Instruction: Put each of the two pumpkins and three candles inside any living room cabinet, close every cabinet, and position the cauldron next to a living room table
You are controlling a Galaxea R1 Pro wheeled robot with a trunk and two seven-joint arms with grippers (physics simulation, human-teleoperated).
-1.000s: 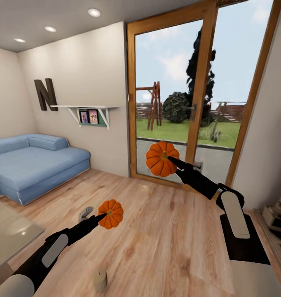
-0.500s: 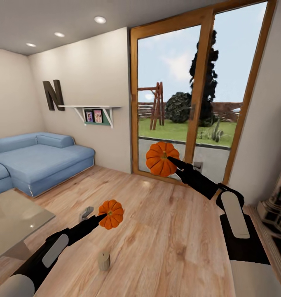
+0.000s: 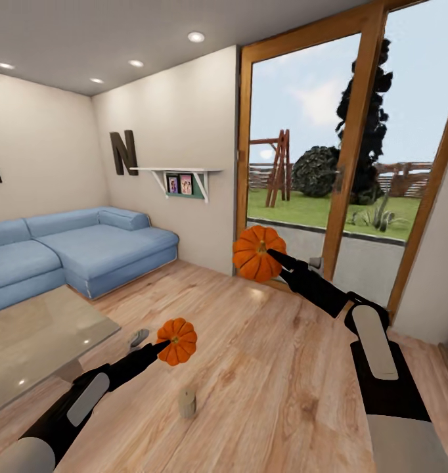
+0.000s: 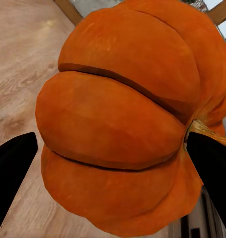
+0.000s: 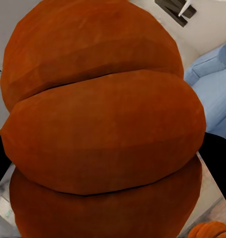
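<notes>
I hold one orange ribbed pumpkin (image 3: pixel 177 341) in my left gripper (image 3: pixel 165 343), low over the wooden floor; in the left wrist view that pumpkin (image 4: pixel 122 119) sits between the dark fingers (image 4: pixel 13 168). My right gripper (image 3: pixel 271 253) is shut on a second pumpkin (image 3: pixel 255 253), raised in front of the glass door; close up this pumpkin (image 5: pixel 103 119) spans the right wrist view. A tan candle (image 3: pixel 187 402) stands upright on the floor below the left pumpkin. The glossy grey table (image 3: pixel 33 341) lies at the left. The cabinet and cauldron are out of view.
A blue corner sofa (image 3: pixel 73 253) stands along the left wall behind the table. A wood-framed glass door (image 3: pixel 342 164) looks onto a garden. A white wall shelf (image 3: pixel 178 177) and a dark letter N hang on the far wall. A small grey part of my left gripper shows by the table.
The whole view has swung to the left, so the sofa, table and door now sit further right. Both arms keep their pose with the pumpkins held.
</notes>
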